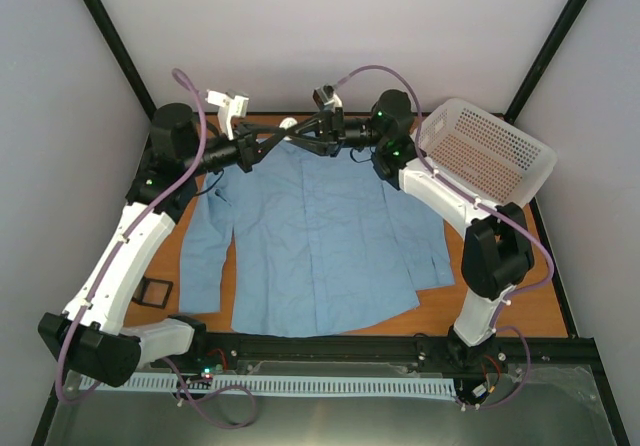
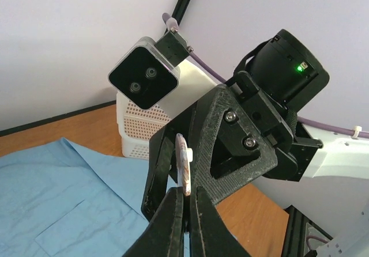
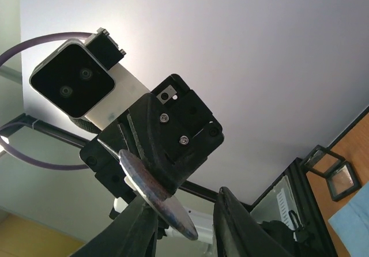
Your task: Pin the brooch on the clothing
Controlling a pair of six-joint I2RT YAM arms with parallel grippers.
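The light blue shirt (image 1: pixel 320 236) lies flat on the table, collar at the far side. Both grippers meet in the air above the collar. My left gripper (image 2: pixel 187 191) is shut on the lower edge of the brooch (image 2: pixel 183 165), a small round disc held upright and edge-on. My right gripper (image 3: pixel 184 225) is open, with one finger on each side of the brooch (image 3: pixel 155 195); there is a clear gap to its right finger. The left gripper's body (image 3: pixel 167 136) fills the middle of the right wrist view.
A white perforated basket (image 1: pixel 485 151) stands at the far right, beside the right arm; it also shows in the left wrist view (image 2: pixel 141 127). A small black square tray (image 1: pixel 153 291) lies at the near left, by the shirt's sleeve.
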